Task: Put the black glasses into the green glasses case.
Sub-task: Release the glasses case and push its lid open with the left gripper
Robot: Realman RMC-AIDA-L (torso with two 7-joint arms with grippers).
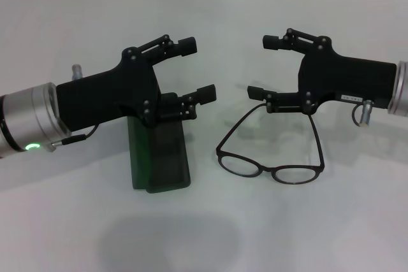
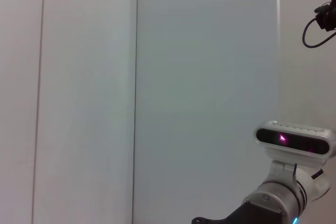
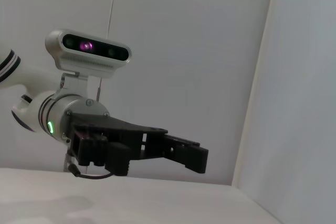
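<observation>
Nearest the head camera lie the black glasses point(image 1: 271, 160), lenses toward the robot, temple arms unfolded and reaching away across the white table point(image 1: 204, 240). They are right of centre. To their left, well apart, stands the green glasses case point(image 1: 159, 157), open as far as can be judged, its far end hidden under the left gripper.

Left gripper point(image 1: 196, 69): hovering above the far part of the case, jaws spread wide, holding nothing. No contact with the case can be confirmed. The right wrist view shows the same gripper side-on above the table, also empty.

Right gripper point(image 1: 264, 67): above the far ends of the temple arms, jaws equally wide apart and empty. Its lower finger point(image 1: 256, 92) overlaps the left temple tip from the head view; whether it touches cannot be told. The left wrist view shows only wall and the other arm's wrist camera point(image 2: 295, 138), nothing of the task.

Assessment: the task is at its start. The case lid is already open for insertion; the left gripper is placed above the case. The frame is thin and springy, so a grasp at the bridge or a hinge, closed gently, is advised. Gripping a lens risks slipping or smearing.
</observation>
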